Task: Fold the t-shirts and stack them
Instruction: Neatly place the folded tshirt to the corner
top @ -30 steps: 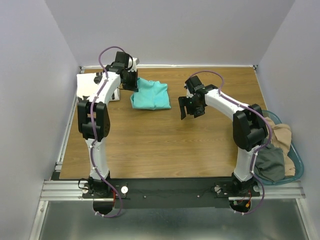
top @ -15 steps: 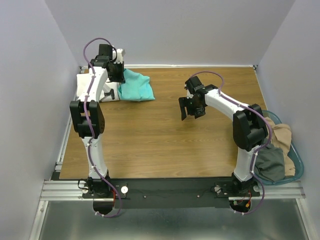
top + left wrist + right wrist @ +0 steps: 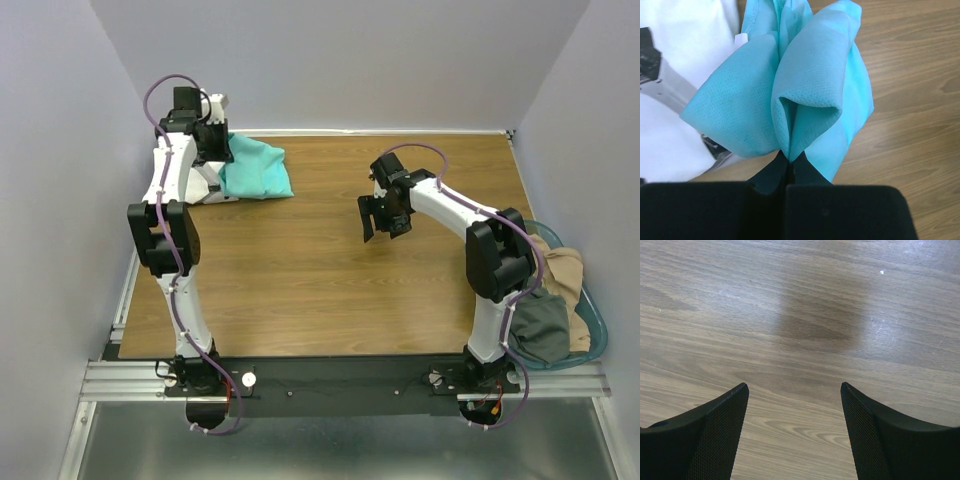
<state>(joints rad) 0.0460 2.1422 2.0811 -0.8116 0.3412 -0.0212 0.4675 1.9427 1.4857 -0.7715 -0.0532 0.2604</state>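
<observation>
The folded turquoise t-shirt (image 3: 256,170) hangs bunched from my left gripper (image 3: 212,140) at the far left of the table. In the left wrist view the gripper (image 3: 790,159) is shut on a fold of the turquoise t-shirt (image 3: 805,90). The white t-shirt (image 3: 182,178) lies beneath and left of it, mostly hidden by the arm; it shows in the left wrist view (image 3: 685,35) with black marks. My right gripper (image 3: 380,215) is open and empty above bare wood at mid-table; its fingertips (image 3: 737,395) are spread wide apart.
A clear bin (image 3: 590,320) with tan and grey-green clothes (image 3: 545,300) stands off the table's right edge. Walls close in the back and both sides.
My left gripper has carried the turquoise t-shirt leftward and back, from beside the white t-shirt to over its edge. The right arm has hardly moved.
</observation>
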